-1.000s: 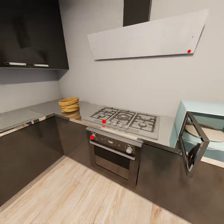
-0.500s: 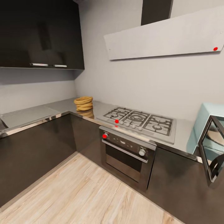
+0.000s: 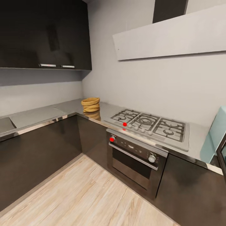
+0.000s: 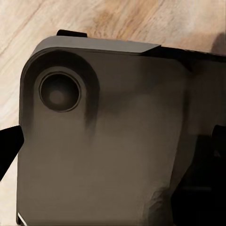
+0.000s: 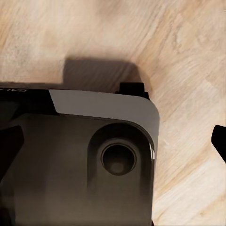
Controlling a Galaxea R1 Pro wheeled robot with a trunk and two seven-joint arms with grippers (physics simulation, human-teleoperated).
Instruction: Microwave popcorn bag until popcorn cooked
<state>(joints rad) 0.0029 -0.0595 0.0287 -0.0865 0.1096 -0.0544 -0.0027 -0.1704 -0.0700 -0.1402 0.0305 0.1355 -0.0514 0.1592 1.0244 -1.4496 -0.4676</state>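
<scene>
Far off, popcorn bag (image 3: 90, 104) on countertop (image 3: 37, 115) corner beside hob (image 3: 150, 125); finger state untellable

The countertop (image 3: 62, 108) is bare around the popcorn bag (image 3: 90, 104), open from the near side and above. To its right lies the gas hob (image 3: 150, 124); the microwave (image 3: 216, 135) stands far right.

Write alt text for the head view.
A mustard-brown popcorn bag sits on the grey steel countertop in the corner of an L-shaped kitchen, left of a gas hob set above a built-in oven. A sliver of the mint-blue microwave shows at the right edge.
</scene>
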